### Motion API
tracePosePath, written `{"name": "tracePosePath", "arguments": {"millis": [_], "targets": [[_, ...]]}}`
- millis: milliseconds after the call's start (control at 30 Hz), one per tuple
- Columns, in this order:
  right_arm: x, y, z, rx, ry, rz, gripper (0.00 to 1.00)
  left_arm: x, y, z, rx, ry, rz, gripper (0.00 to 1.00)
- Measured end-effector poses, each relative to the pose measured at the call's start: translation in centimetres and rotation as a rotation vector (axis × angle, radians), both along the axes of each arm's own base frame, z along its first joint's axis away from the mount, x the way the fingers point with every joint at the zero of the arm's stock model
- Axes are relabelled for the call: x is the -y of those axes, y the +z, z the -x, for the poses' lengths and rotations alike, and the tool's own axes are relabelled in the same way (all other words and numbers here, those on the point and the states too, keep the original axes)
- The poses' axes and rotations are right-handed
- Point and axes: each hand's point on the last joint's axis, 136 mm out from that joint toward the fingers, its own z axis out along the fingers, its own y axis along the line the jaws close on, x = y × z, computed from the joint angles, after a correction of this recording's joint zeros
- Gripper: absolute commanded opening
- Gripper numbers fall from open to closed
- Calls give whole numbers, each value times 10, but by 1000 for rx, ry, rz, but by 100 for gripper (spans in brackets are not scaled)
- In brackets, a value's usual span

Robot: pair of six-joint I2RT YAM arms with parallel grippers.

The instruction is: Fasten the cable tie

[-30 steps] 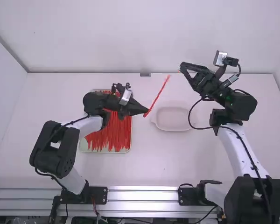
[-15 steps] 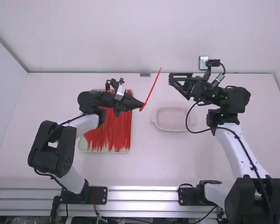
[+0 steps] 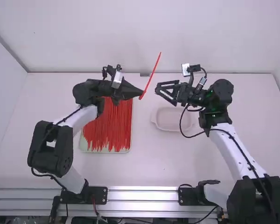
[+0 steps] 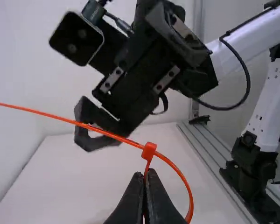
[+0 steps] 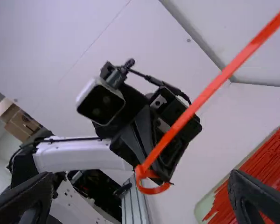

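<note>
Right jaws neared cable tie point(image 3: 150, 77) in left jaws.

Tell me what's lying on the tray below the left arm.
A heap of red cable ties lies on the tray, spread along its length. The left arm crosses over the heap's far end, so whatever lies there is hidden.

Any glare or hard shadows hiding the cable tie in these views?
High view: soft even light, no glare, cable tie clear against the pale wall. Left wrist view: tie crosses the dark right gripper, less contrast there. Right wrist view: its loop lies against the dark left gripper.
</note>
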Motion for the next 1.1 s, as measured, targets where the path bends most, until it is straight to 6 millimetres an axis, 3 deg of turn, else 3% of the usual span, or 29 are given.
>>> {"name": "tracePosePath", "arguments": {"millis": [167,300,400,467,567,667,733,1100], "targets": [[-8,0,-2,6,-20,-4,94,3,9,-1,-12,3,19,2],[-14,2,-7,11,-58,-16,71,10,12,2,-23,-5,33,2],[-16,3,-10,12,-84,-23,64,10,12,1,-26,-5,36,2],[-20,4,-12,10,-99,-30,51,11,13,1,-27,-2,39,2],[-24,5,-12,9,-109,-36,44,11,13,1,-34,-2,39,2],[-28,9,-12,25,-118,-46,27,14,13,3,-32,-10,40,2],[-31,13,-10,44,-119,-57,2,16,13,5,-30,-18,39,2],[-30,17,-8,60,-111,-62,0,16,12,4,-37,-18,38,4]]}}
